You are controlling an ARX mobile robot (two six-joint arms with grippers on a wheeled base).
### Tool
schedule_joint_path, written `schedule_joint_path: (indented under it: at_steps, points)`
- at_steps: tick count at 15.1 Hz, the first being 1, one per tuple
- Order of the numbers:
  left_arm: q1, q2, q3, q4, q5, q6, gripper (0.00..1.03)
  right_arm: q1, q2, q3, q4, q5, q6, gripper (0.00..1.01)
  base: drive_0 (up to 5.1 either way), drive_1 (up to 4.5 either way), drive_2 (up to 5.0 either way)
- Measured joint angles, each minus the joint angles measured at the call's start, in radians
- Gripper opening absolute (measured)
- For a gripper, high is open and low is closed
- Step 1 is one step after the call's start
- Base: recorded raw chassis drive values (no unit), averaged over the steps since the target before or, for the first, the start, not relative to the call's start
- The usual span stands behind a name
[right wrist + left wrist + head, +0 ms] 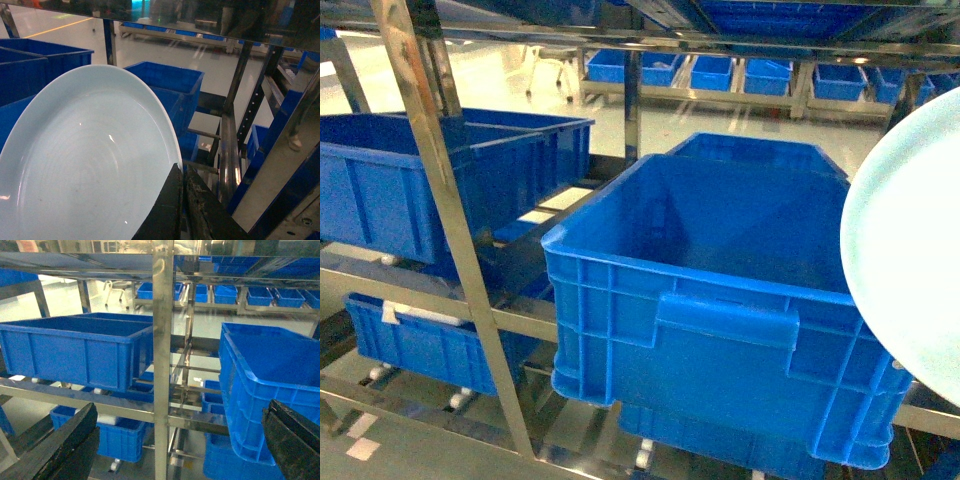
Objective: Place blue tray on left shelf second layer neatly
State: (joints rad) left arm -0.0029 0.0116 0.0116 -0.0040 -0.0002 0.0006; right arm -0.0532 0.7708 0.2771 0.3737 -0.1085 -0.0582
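The right gripper [181, 200] was clamped on the rim of the blue tray [90, 160], which stood tilted on edge above it; the left gripper [175, 440] hung spread and empty; leftward and beyond the tray sat a blue crate [720, 300]; farther left rose the left shelf [440, 200], so I judged the carry ran leftward.

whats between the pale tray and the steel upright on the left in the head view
In the head view, a big open blue crate fills the stretch between the tray held at the right edge and the near upright.
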Motion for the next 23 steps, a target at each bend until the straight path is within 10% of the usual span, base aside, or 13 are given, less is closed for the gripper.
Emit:
schedule_joint_path:
  at_steps: [23]
  points:
    - [0.002, 0.0, 0.0, -0.001, -0.003, 0.0, 0.98, 0.001, 0.0, 0.0, 0.001, -0.002, 0.0, 0.02, -1.6, 0.57, -0.5]
